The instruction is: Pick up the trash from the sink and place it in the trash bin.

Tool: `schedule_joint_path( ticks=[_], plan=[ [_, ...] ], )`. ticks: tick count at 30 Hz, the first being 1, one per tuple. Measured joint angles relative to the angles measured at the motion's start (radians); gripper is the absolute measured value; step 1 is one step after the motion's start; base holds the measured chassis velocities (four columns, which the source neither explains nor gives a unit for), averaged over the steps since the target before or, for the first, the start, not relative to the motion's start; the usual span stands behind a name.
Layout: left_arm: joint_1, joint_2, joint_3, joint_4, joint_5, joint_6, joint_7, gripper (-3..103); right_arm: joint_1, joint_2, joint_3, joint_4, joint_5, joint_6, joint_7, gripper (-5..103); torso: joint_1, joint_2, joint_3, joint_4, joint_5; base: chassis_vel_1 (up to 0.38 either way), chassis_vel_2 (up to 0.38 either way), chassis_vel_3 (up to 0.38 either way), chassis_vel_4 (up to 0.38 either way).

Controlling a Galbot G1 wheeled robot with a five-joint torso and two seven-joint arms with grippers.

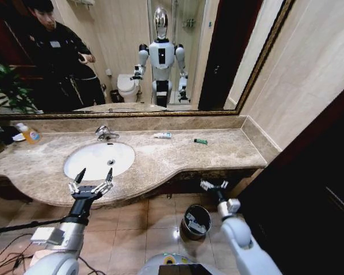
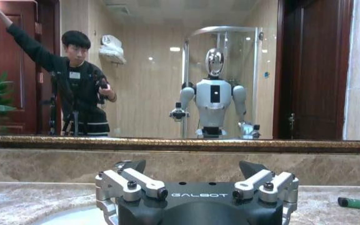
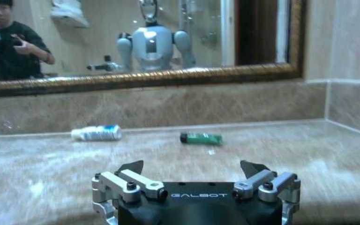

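Observation:
The white oval sink (image 1: 92,163) is sunk in the marble counter, with its chrome tap (image 1: 106,133) behind it. A white-and-blue tube (image 1: 162,135) (image 3: 96,133) and a small green piece (image 1: 200,141) (image 3: 200,138) (image 2: 358,203) lie on the counter to the right of the basin. The dark round trash bin (image 1: 196,221) stands on the floor under the counter's right part, with pale bits inside. My left gripper (image 1: 93,175) (image 2: 192,168) hovers open at the basin's near rim. Open too, my right gripper (image 1: 214,184) (image 3: 192,166) is at the counter's front edge, above the bin.
An orange-liquid bottle (image 1: 30,134) and a potted plant (image 1: 6,91) sit at the counter's far left. A gold-framed mirror (image 1: 160,112) runs along the back wall. A side wall (image 1: 309,74) closes the right end. Cables (image 1: 6,252) lie on the tiled floor at left.

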Motion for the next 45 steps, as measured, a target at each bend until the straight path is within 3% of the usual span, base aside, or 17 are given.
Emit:
schedule_joint_path(
  ticks=[4,7,13,23,27,32,39,45],
  plan=[
    [0.000,0.000,0.000,0.000,0.000,0.000,0.000,100,0.106,-0.037,0.006,-0.039,0.008,-0.082,-0.080,100,0.000,0.000,0.000,-0.0002,0.0000,0.000,0.000,0.000,0.000],
    [0.000,0.000,0.000,0.000,0.000,0.000,0.000,100,0.157,-0.050,-0.001,-0.074,0.008,-0.103,-0.104,100,0.000,0.000,0.000,-0.0001,-0.0001,0.000,0.000,0.000,0.000],
    [0.000,0.000,0.000,0.000,0.000,0.000,0.000,100,0.389,-0.087,-0.038,-0.249,0.019,-0.189,-0.210,100,0.000,0.000,0.000,0.0002,0.0000,0.000,0.000,0.000,0.000],
    [0.000,0.000,0.000,0.000,0.000,0.000,0.000,100,0.656,-0.094,-0.100,-0.522,-0.008,-0.205,-0.311,100,0.000,0.000,0.000,0.0001,0.0002,0.000,0.000,0.000,0.000],
    [0.000,0.000,0.000,0.000,0.000,0.000,0.000,100,0.800,-0.102,-0.111,-0.695,-0.052,-0.211,-0.474,100,0.000,0.000,0.000,0.0000,0.0000,0.000,0.000,0.000,0.000],
    [0.000,0.000,0.000,0.000,0.000,0.000,0.000,100,0.905,-0.108,-0.139,-0.835,-0.067,-0.211,-0.572,100,0.000,0.000,0.000,-0.0001,0.0002,0.000,0.000,0.000,0.000],
    [0.000,0.000,0.000,0.000,0.000,0.000,0.000,100,0.972,-0.104,-0.160,-0.932,-0.073,-0.215,-0.609,100,0.000,0.000,0.000,0.0000,0.0002,0.000,0.000,0.000,0.000],
    [0.000,0.000,0.000,0.000,0.000,0.000,0.000,100,0.995,-0.111,-0.195,-0.957,-0.073,-0.261,-0.626,100,0.000,0.000,0.000,-0.0002,0.0000,0.000,0.000,0.000,0.000]
  ],
)
